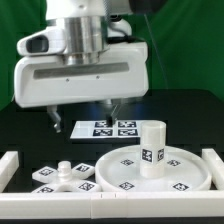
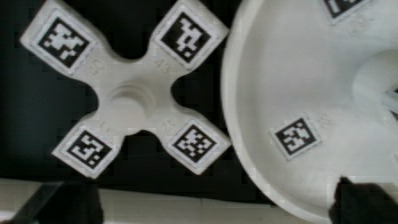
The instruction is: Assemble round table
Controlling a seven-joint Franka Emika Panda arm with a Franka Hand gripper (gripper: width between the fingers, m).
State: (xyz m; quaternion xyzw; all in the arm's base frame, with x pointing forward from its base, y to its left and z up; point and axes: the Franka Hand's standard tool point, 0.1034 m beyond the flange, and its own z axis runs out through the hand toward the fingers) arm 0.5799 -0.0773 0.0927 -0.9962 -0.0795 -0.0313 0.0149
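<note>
The large rimmed round disc [image 1: 150, 172] lies flat on the table at the exterior view's right. The short cylindrical leg [image 1: 152, 147] stands upright on its middle. The four-armed cross-shaped base [image 1: 62, 176] lies flat to the disc's left, apart from it. My gripper [image 1: 83, 115] hangs open and empty well above the front side of both. In the wrist view the cross base [image 2: 134, 92] and the disc's rim [image 2: 320, 100] lie below, side by side. My open gripper [image 2: 210, 205] has dark fingertips [image 2: 63, 202] at the picture's edge. The leg is partly in the wrist view, at its right edge.
The marker board [image 1: 108, 128] lies behind the parts, farther back than the gripper. A white blocky border rail [image 1: 110, 207] runs along the front and up both sides [image 1: 9, 166]. A stretch of it shows in the wrist view [image 2: 178, 192].
</note>
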